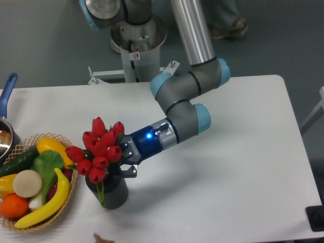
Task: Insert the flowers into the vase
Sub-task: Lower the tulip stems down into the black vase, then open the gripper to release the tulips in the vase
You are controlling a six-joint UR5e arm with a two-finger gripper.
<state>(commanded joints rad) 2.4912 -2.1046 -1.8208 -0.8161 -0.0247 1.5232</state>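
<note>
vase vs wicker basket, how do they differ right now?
The vase is a dark, upright cylinder; the wicker basket is tan, woven, wide and shallow. The vase holds red tulips, with the claw at them; the basket holds fruit and vegetables, untouched. Both sit on the white table.

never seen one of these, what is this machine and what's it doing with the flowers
It is a robot arm, grey with blue joints, seen by one fixed camera looking down at a white table. At its tip is a two-finger gripper, shut on the flowers, a bunch of red tulips. Their stems reach down into the dark vase, so they are partly inserted. Left of the vase sits a wicker basket of toy fruit and vegetables, including a banana. A blue-handled pot shows at the left edge.
</note>
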